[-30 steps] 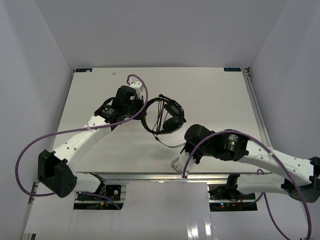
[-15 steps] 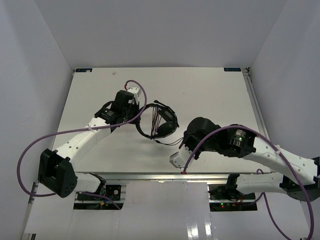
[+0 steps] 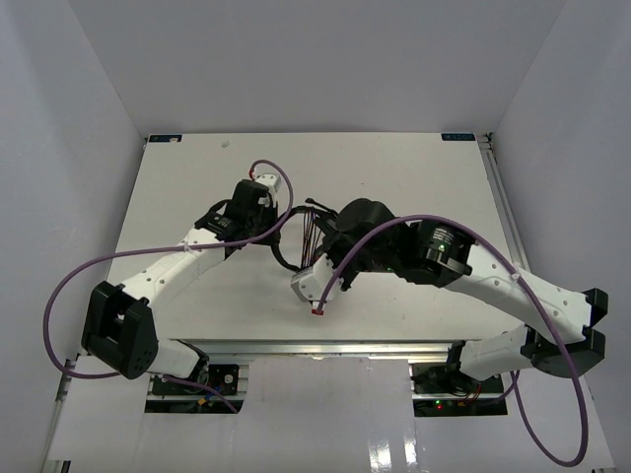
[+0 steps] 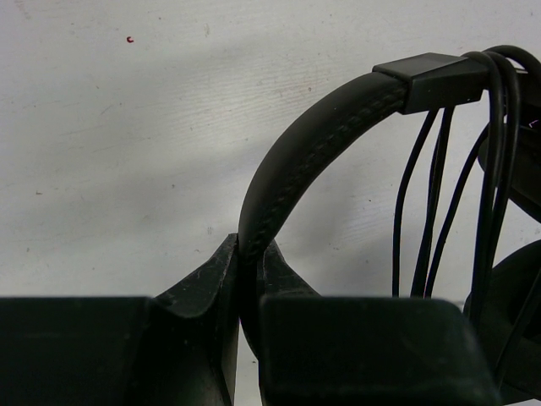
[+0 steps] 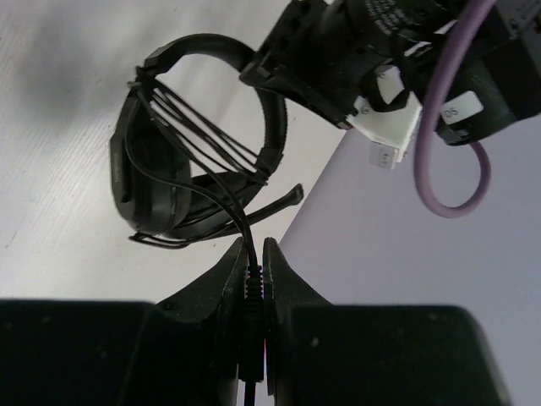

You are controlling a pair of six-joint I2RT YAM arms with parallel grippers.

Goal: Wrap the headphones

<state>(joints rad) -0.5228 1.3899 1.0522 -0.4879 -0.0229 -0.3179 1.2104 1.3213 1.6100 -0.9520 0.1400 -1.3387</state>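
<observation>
The black headphones [image 3: 296, 251] are held just over the white table [image 3: 177, 187]. My left gripper [image 4: 249, 254] is shut on the padded headband [image 4: 304, 161]. Several turns of the thin black cable [image 4: 439, 194] run across the headband's opening. In the top view my left gripper [image 3: 268, 235] is at the headset's left side. My right gripper [image 5: 254, 254] is shut on the cable's ribbed plug end [image 5: 252, 288], well above the earcup [image 5: 148, 182] and boom mic [image 5: 279, 203]. In the top view my right gripper [image 3: 320, 258] is mostly hidden under its arm.
Thick purple robot cables [image 3: 89, 271] loop off both arms. The left arm's wrist [image 5: 355, 51] is just beyond the headphones in the right wrist view. A metal rail [image 3: 503, 207] runs along the table's right edge. Grey walls enclose the table.
My right arm has swung left and away from the near edge, carrying the cable end up high above the headphones. The left gripper and headset have shifted slightly left.
</observation>
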